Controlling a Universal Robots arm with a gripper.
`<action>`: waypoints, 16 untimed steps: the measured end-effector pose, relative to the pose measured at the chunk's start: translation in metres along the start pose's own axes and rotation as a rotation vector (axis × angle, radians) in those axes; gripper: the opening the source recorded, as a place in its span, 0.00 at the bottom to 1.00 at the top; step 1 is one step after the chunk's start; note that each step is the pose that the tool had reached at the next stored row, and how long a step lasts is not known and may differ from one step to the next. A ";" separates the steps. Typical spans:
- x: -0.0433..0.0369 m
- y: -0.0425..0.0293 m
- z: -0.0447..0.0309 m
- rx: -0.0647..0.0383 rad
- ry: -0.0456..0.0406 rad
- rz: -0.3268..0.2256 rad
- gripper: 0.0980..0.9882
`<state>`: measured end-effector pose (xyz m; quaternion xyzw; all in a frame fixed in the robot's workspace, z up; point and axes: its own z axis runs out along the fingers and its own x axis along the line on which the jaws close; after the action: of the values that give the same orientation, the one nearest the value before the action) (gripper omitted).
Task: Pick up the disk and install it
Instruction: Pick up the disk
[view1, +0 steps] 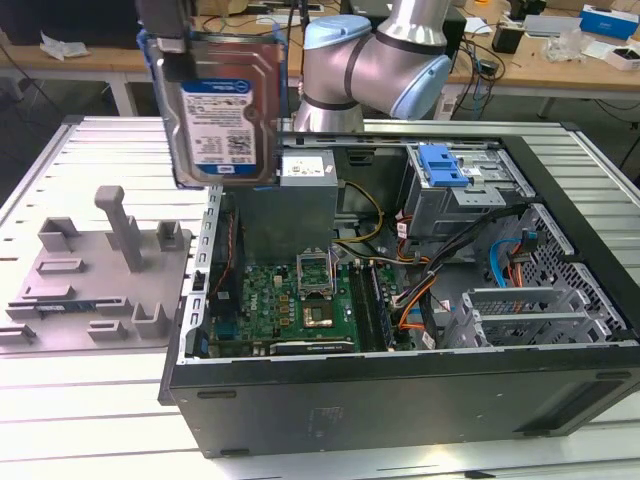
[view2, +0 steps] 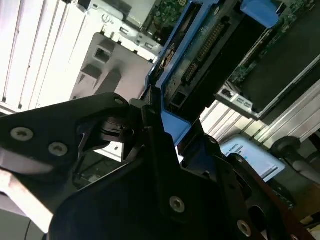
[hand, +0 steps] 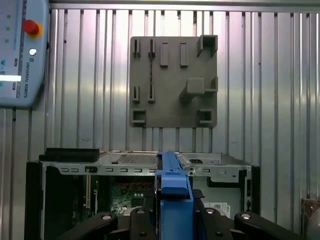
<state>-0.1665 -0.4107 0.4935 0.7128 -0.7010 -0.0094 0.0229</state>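
exterior view: i see the open computer case (view1: 400, 400) lying on the slatted table (view1: 80, 430), with a green circuit board (view1: 290, 300) inside. the disk (view1: 225, 100) is outside it, held upright in the air over the case's wall on the exterior view's left, near the grey holder (view1: 90, 270). my arm (view1: 400, 50) reaches across from behind the case. the gripper (view1: 172, 50) pinches the disk's blue frame at an upper corner.

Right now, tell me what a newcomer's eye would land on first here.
The disk, silver in its blue frame, hangs upright in the gripper over the open computer case, at the exterior view's upper left. Beside the case, on that view's left, a grey fixture plate lies on the slatted table.
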 end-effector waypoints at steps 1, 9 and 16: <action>0.0021 -0.0051 -0.0002 0.000 0.0000 0.000 0.30; 0.0215 -0.0437 -0.0016 -0.003 -0.0001 0.000 0.30; 0.0380 -0.0881 -0.0033 -0.005 -0.0001 0.000 0.30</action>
<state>-0.0777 -0.4472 0.4935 0.7127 -0.7009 -0.0111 0.0245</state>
